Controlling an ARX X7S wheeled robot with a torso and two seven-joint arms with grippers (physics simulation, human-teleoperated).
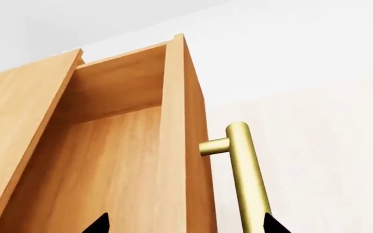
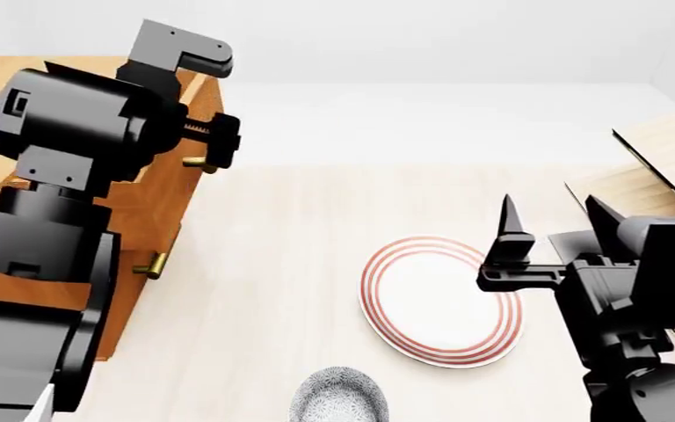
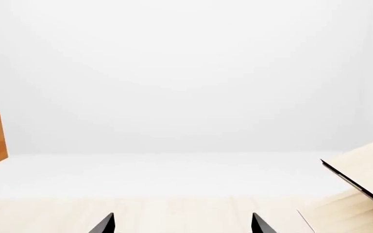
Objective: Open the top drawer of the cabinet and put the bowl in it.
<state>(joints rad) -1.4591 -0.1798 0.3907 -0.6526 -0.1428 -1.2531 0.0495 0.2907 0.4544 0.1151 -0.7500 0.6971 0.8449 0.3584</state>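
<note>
The cabinet point(image 2: 150, 211) stands at the left of the head view. Its top drawer point(image 1: 109, 160) is pulled out, and the left wrist view looks into its bare wooden box. My left gripper point(image 1: 186, 224) is open, its fingertips point(image 1: 99, 224) spread wide on either side of the drawer front and the brass handle point(image 1: 245, 170). In the head view the left gripper point(image 2: 206, 145) sits at the cabinet's top front. The speckled bowl point(image 2: 337, 397) rests on the floor surface at the bottom edge. My right gripper point(image 2: 552, 220) hangs open above the plate's right side, holding nothing.
A flat white plate with red rings point(image 2: 441, 301) lies between the bowl and the right arm. A pale wooden rack point(image 2: 666, 167) stands at the far right. A lower drawer's brass handle point(image 2: 150, 264) sticks out of the cabinet front.
</note>
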